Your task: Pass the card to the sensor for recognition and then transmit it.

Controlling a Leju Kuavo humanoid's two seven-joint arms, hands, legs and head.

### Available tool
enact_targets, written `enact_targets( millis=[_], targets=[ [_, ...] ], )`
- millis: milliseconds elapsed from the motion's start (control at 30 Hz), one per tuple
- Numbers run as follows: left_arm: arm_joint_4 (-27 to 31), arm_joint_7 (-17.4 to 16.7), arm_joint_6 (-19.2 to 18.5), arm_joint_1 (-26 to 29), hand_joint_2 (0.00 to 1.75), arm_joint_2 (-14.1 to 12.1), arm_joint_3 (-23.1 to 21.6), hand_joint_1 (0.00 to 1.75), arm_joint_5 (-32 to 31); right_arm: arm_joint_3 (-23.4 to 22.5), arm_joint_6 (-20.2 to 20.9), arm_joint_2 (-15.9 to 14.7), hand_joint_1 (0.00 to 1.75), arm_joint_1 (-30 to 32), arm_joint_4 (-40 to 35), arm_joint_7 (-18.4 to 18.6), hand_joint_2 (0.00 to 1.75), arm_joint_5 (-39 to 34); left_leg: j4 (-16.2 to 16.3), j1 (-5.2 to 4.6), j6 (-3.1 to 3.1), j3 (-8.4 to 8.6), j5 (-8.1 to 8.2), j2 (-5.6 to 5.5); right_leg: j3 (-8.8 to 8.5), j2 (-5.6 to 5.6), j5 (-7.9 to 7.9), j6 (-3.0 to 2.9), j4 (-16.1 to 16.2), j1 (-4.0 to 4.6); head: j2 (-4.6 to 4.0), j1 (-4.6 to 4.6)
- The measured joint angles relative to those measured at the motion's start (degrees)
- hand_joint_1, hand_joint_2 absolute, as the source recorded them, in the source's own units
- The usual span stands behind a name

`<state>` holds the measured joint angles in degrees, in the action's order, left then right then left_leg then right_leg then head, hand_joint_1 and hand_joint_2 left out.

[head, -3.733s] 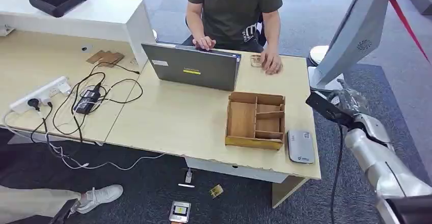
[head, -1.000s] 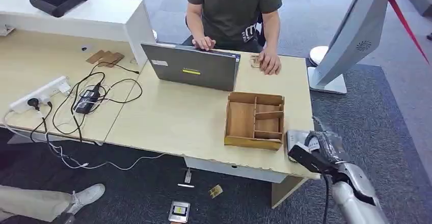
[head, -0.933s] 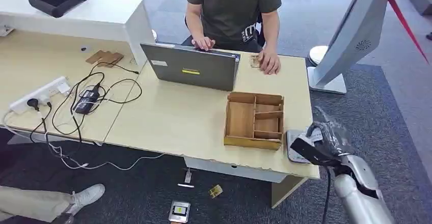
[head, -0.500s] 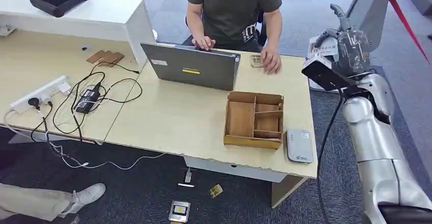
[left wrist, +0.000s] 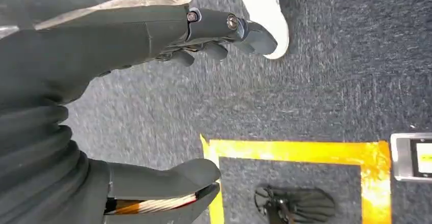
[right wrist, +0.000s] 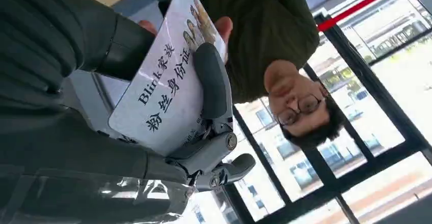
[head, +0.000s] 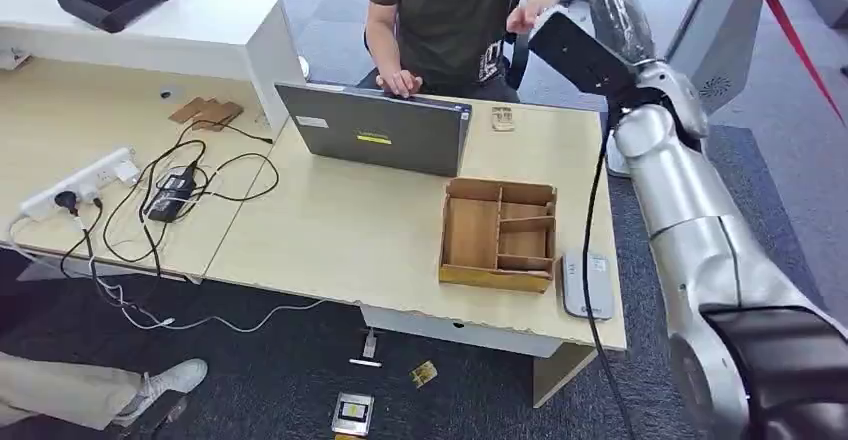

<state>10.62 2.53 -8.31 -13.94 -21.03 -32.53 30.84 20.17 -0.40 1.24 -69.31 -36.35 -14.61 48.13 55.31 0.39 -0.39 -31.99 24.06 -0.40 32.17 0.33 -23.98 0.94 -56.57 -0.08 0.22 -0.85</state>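
Landmark: the wooden tray (head: 499,232), an open divided box on the near right part of the desk (head: 330,230).
Left hand (left wrist: 102,107): hung over dark carpet (left wrist: 331,81) marked with yellow tape (left wrist: 305,150); fingers apart, thumb clear of them, nothing held.
Laptop (head: 375,132): beyond the tray and to its left, lid turned toward the robot.
Person: seated beyond the tray, one hand on the laptop's far edge, the other hand (head: 520,17) raised to the card.
Card (right wrist: 165,76): well beyond and above the tray, off the desk; printed face shown in the right wrist view.
Right hand (right wrist: 153,112): clamped on the card, thumb on one face and fingers on the other; the person's fingertips (right wrist: 224,28) touched the card's far edge.
Sensor (head: 587,285): a flat grey reader just right of the tray, at the desk's near edge.
Step in hand: judged to be the handover, the last part of the task.
Advice: hold the arm steady with the card's free edge toward the person; loosen the fingers only once the person's grip looks firm, or the card may drop.
Surface: pale wood desk, with cables and a power strip (head: 75,182) far left of the tray.
Room: grey carpet; a white kiosk base (head: 690,70) right of the tray.
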Motion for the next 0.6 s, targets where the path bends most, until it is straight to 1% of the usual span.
enact_targets(
  millis=[33, 100, 167, 233, 300, 433, 600],
  targets=[
    [0.0, -0.32, -0.19, -0.49, 1.75, 0.26, -0.57, 0.0, -0.7, 0.15, 0.94, 0.81, 1.75, -1.01, 1.73, 1.38, 1.75, 0.39, 0.01, 0.01, 0.0, 0.01, 0.0, 0.0, 0.01, 0.0, 0.0, 0.0, 0.0, 0.01, 0.0, 0.02],
    [0.0, -1.52, -2.2, -1.59, 1.75, 0.61, -1.55, 0.0, -1.11, 0.48, 2.3, 2.03, 1.75, -2.63, 4.96, 4.24, 1.75, 1.48, 0.01, 0.01, 0.0, 0.0, 0.0, 0.0, 0.01, 0.0, 0.0, 0.0, 0.01, 0.01, 0.0, 0.02],
    [0.0, -3.39, -4.22, -2.87, 1.75, 0.76, -2.19, 0.0, -1.02, 0.85, 3.06, 3.02, 1.75, -3.05, 7.0, 6.0, 1.75, 2.65, 0.01, 0.01, 0.0, -0.01, 0.0, 0.0, 0.0, 0.0, 0.0, 0.0, 0.01, 0.01, 0.0, 0.02],
    [0.02, -4.3, -5.42, -4.06, 1.75, 0.83, -2.75, 0.0, -0.98, 1.42, 3.5, 4.11, 1.75, -3.5, 9.09, 7.37, 1.75, 3.61, 0.01, 0.01, 0.0, 0.01, 0.0, 0.0, 0.01, 0.01, 0.03, 0.01, 0.01, 0.01, 0.0, 0.02],
    [0.02, -4.37, -6.17, -5.16, 1.75, 0.87, -3.37, 0.0, -1.18, 1.77, 3.78, 4.83, 1.75, -3.92, 10.83, 8.36, 1.75, 4.44, 0.03, 0.01, 0.0, 0.01, 0.0, 0.03, 0.02, 0.01, 0.03, 0.01, 0.02, 0.01, 0.0, 0.0],
    [0.2, -4.37, -6.25, -6.5, 1.75, 1.29, -4.37, 0.0, -1.51, 2.93, 4.2, 5.88, 1.75, -4.2, 13.36, 9.21, 1.75, 6.34, 0.03, 0.01, 0.0, 0.03, 0.0, 0.05, 0.02, 0.01, 0.03, 0.01, 0.02, 0.01, 0.0, 0.02],
    [0.44, -4.35, -6.08, -7.58, 1.75, 1.75, -5.09, 0.0, -2.05, 4.18, 4.26, 6.39, 1.75, -4.18, 15.11, 9.95, 1.75, 8.59, 0.03, 0.01, 0.0, 0.04, 0.0, 0.07, 0.03, 0.01, 0.03, 0.0, 0.02, 0.01, 0.0, 0.0]
  ],
)
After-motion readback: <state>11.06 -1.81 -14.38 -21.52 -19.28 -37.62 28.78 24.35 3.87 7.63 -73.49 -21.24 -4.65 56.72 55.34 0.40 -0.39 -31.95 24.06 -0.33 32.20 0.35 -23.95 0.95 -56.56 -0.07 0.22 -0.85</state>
